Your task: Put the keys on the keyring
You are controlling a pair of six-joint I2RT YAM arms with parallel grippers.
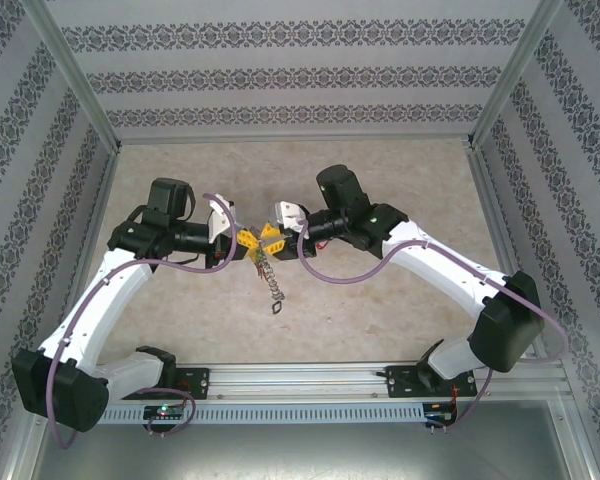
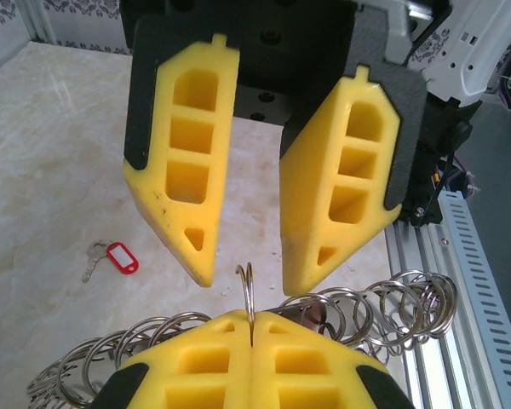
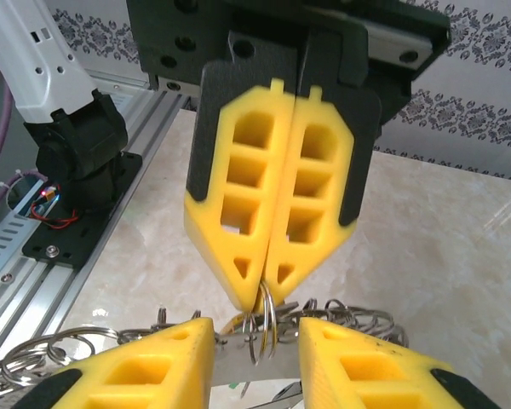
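Progress looks early: one key with a red tag (image 2: pixel 117 257) lies loose on the table (image 1: pixel 380 320), well apart from the keyring (image 1: pixel 270 280) on the side away from the rail (image 1: pixel 310 378), so it is not yet threaded on. No other loose key can be made out. Just left of the keyring, the left gripper (image 2: pixel 251 322) is clenched on one of its thin metal loops, holding that loop upright while the rest of the chain hangs in the air to both sides of the fingers. Just right of the keyring, the right gripper (image 3: pixel 255 328) faces it with its jaws apart on either side of the pinched loop. Something flat and silvery shows low between those fingers, but I cannot tell whether it is a key or part of the chain. By my reading, picking up the loose key and working it on remains to be done. Around the keyring the table is pale mottled stone-look, boxed in by patterned walls (image 1: pixel 300 70) on metal posts.
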